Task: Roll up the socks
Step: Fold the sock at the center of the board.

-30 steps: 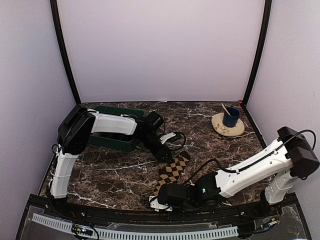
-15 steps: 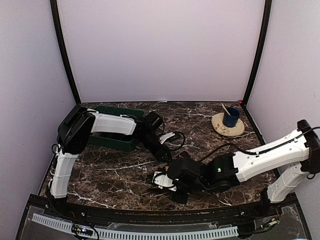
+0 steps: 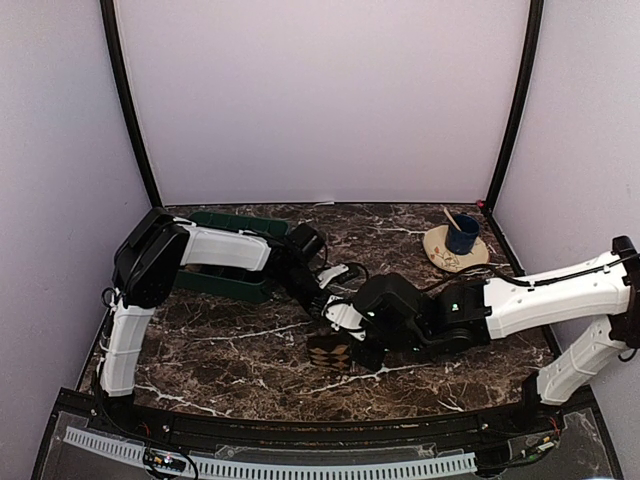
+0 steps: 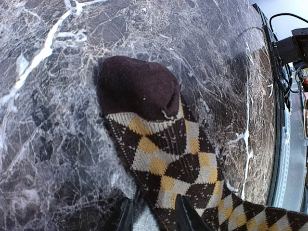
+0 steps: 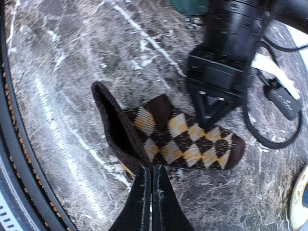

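From the right wrist alone, the checkered sock [image 5: 183,139] shows a gaping cuff [image 5: 113,125].

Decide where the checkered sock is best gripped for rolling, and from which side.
Grip the checkered sock by its ribbed cuff: the open rim stands up off the table, so a claw can pinch it. Come from the cuff end, opposite the dark toe, since the left claw crowds the middle. The right claw pinches there now.
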